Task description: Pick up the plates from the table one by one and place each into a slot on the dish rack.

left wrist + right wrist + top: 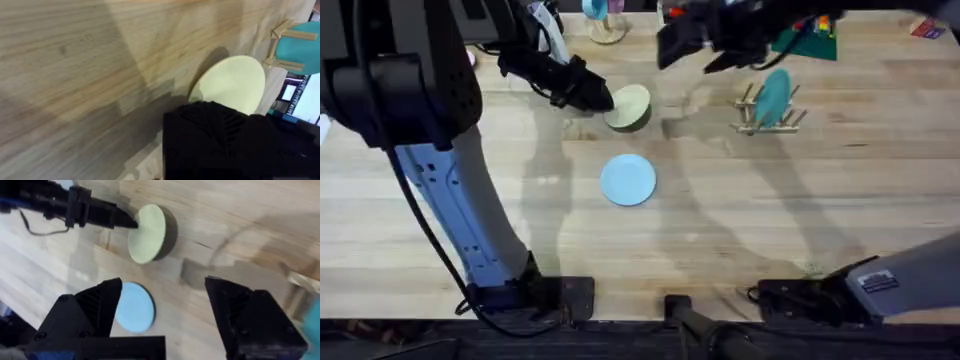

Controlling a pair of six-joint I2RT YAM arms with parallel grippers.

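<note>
my left claw (600, 97) grips the cream plate (629, 107) by its rim, in the upper middle of the overhead frame. the plate is tipped up on edge, its far rim seemingly still near or on the worktop (800, 220), though i cannot tell if it touches. the blue plate (628, 180) lies flat near the centre of the frame, well apart from either claw. the dish rack (767, 118) sits at upper right with a darker teal plate (772, 96) already standing between its dowels.

i judge these plates light, stiff and thin, with a smooth plastic face that could slip in a pinch. lying flat they give me little to bite, so the rim is the only hold; a grip on one edge lets the plate swing, so i would keep it snug and move gently.

my right claw (163, 311) hangs wide open above the worktop, holding nothing.

the right wrist view shows what the overhead does not: the tips of my left claw (131, 222) meeting the cream plate (148, 233) right at its edge, the shadow beneath it, and the blue plate (134, 307) just below. the left wrist view shows the cream plate (231, 84) rising from my own dark fingers, and beyond it the dish rack (280, 47) with the teal plate (300, 47), so the line toward the slots is plain there.
</note>
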